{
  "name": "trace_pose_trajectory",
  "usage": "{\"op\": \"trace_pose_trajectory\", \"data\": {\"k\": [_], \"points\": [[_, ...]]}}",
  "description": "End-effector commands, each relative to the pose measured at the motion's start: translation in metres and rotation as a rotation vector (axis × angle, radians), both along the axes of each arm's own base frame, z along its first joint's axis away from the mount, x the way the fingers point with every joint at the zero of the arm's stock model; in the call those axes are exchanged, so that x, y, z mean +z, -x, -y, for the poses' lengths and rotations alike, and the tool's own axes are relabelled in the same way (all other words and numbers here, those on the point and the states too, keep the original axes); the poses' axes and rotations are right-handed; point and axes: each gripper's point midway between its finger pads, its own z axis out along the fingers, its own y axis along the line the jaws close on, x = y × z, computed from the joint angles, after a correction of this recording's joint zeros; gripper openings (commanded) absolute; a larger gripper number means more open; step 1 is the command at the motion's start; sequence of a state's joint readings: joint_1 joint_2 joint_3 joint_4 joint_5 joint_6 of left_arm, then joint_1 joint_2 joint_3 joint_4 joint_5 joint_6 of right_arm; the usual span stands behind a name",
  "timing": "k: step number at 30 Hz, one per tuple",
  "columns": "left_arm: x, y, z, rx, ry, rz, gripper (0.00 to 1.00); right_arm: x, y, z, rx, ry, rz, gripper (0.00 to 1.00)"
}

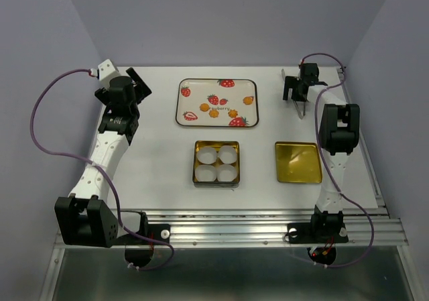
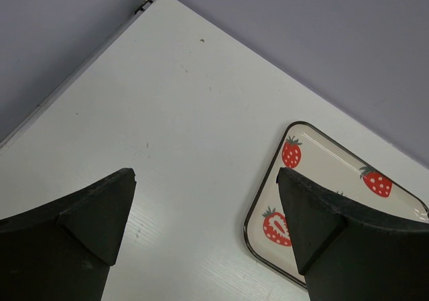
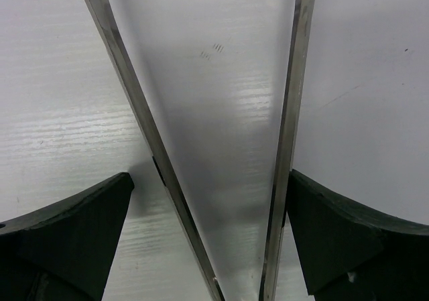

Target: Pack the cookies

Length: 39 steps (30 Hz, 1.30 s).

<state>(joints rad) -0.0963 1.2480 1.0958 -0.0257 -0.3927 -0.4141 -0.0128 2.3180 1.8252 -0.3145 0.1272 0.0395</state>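
Several small orange cookies (image 1: 214, 113) lie on a cream tray (image 1: 201, 88) printed with red strawberries, at the back middle of the table. In front of it stands an open square gold tin (image 1: 216, 144) with white paper cups (image 1: 206, 156) in it. My left gripper (image 1: 141, 85) is open and empty, left of the tray. In the left wrist view (image 2: 206, 173) only the tray's corner (image 2: 322, 163) shows, with no cookie. My right gripper (image 1: 299, 90) is at the back right, open, its jaws straddling metal tongs (image 3: 127, 80). One tong arm lies against my right finger (image 3: 335, 234).
The tin's gold lid (image 1: 297, 161) lies flat to the right of the tin. Grey-violet walls close in the table at the back and sides. A metal rail (image 1: 268, 222) runs along the near edge by the arm bases.
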Motion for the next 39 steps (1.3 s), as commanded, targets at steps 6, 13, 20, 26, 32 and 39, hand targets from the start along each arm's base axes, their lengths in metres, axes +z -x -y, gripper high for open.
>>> {"op": "trace_pose_trajectory", "data": {"k": [6, 13, 20, 26, 32, 39], "points": [[0.037, -0.005, -0.004, 0.013, -0.018, 0.091, 0.99, -0.007, -0.006, 0.003, -0.027, -0.018, -0.002, 0.82], [0.042, -0.001, -0.004, 0.009, -0.016, 0.101, 0.99, -0.012, 0.001, 0.003, -0.032, -0.017, -0.02, 0.73], [0.047, 0.005, -0.004, 0.007, -0.01, 0.118, 0.99, -0.003, -0.001, 0.004, -0.036, -0.012, -0.001, 0.6], [0.05, 0.011, -0.003, 0.003, -0.002, 0.132, 0.99, 0.07, -0.006, 0.011, -0.056, 0.02, 0.136, 0.52], [0.049, 0.014, -0.001, -0.008, 0.013, 0.138, 0.99, 0.141, 0.012, -0.009, 0.036, -0.052, 0.29, 0.49], [0.056, 0.018, 0.001, -0.022, 0.015, 0.158, 0.99, 0.182, 0.052, -0.037, 0.162, -0.138, 0.355, 0.47]]}}
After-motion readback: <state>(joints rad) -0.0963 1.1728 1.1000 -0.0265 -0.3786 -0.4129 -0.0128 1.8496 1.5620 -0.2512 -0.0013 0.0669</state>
